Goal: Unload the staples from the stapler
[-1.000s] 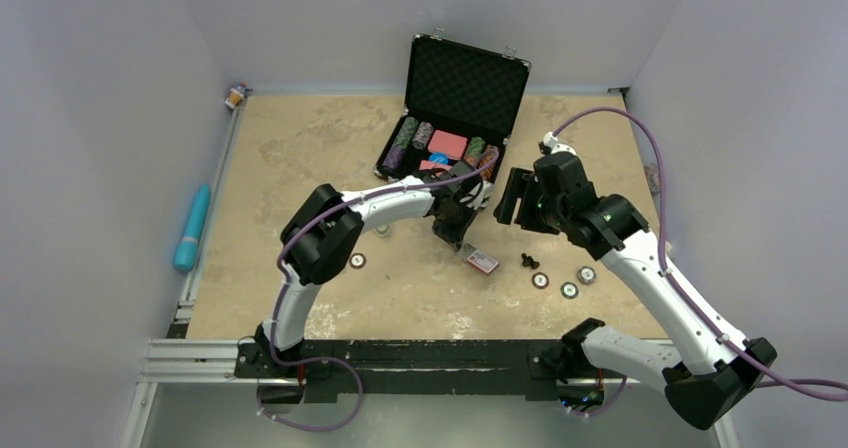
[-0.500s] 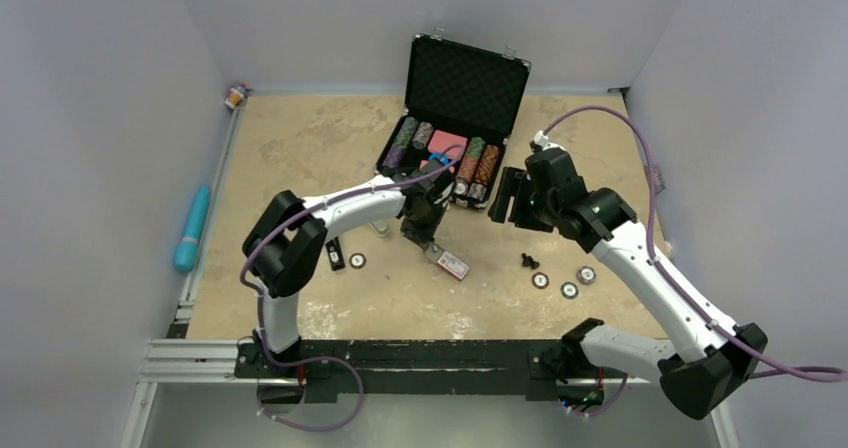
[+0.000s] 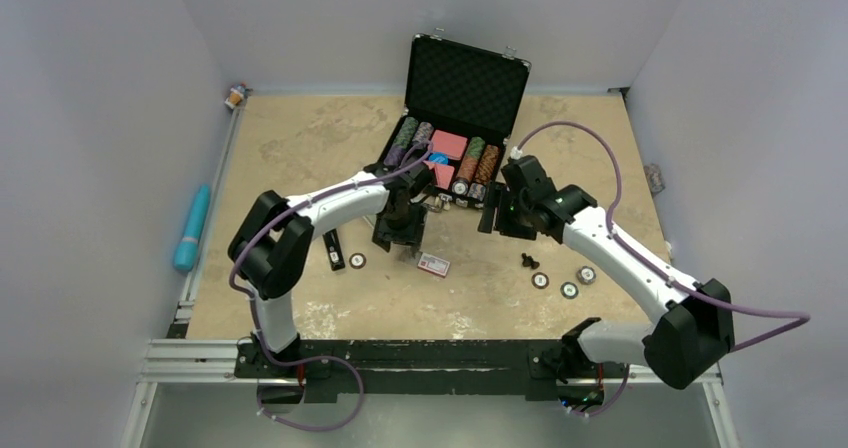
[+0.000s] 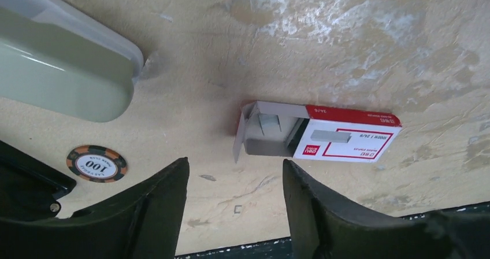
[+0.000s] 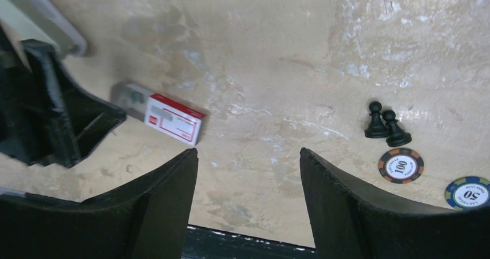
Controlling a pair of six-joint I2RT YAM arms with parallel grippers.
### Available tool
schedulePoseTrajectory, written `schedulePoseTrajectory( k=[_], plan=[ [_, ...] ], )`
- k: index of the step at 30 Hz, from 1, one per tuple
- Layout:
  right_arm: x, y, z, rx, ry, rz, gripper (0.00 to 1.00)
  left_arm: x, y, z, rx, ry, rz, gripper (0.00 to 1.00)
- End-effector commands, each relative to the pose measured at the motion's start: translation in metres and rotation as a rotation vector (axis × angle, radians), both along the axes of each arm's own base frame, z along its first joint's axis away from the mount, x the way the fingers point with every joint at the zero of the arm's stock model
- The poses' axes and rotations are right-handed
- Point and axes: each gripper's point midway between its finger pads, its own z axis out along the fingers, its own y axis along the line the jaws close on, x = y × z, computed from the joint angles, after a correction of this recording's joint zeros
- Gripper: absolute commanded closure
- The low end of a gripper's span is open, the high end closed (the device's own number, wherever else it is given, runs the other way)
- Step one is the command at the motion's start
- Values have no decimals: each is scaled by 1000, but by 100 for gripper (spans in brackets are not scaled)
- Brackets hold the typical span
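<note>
Left gripper (image 4: pixel 234 175): open wide, empty, near the small red-and-white cardboard box (image 4: pixel 346 136).
Right gripper (image 5: pixel 248 161): open wide, empty.
Slim black stapler (image 3: pixel 334 250): lying apart from both grippers.

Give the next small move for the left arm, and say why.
Probably shift the left gripper left toward the stapler: its jaws stand open and empty, the staple box lies free with its flap open, and the stapler lies untouched.

Light: bright, even, diffuse, from overhead
Shadows: soft, short, beside the staple box (image 4: pixel 323 133)
Focus: overhead view sharp; right wrist view's left edge blurred
</note>
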Motion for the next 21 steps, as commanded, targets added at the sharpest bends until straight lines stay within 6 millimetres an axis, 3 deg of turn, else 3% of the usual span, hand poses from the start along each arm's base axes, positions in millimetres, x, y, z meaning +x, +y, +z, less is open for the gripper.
schedulePoseTrajectory(
  k=[1, 3, 7, 11, 15, 21],
  plan=[
    [-3, 1, -19, -5, 24, 15, 33, -8, 3, 23, -27, -11, 22, 29],
    [-7, 3, -22, 13, 29, 18, 37, -6, 5, 36, -38, -43, 15, 33],
    [-13, 12, -27, 65, 44, 48, 43, 6, 26, 55, -33, -106, 53, 69],
    [-24, 28, -38, 127, 75, 107, 54, 14, 52, 53, -3, -121, 66, 99],
    [-35, 48, -46, 204, 95, 174, 71, 14, 45, 36, -30, -103, -6, 100],
    [-48, 69, -66, 264, 143, 269, 80, 9, 37, 10, -62, -57, -53, 100]
  ],
)
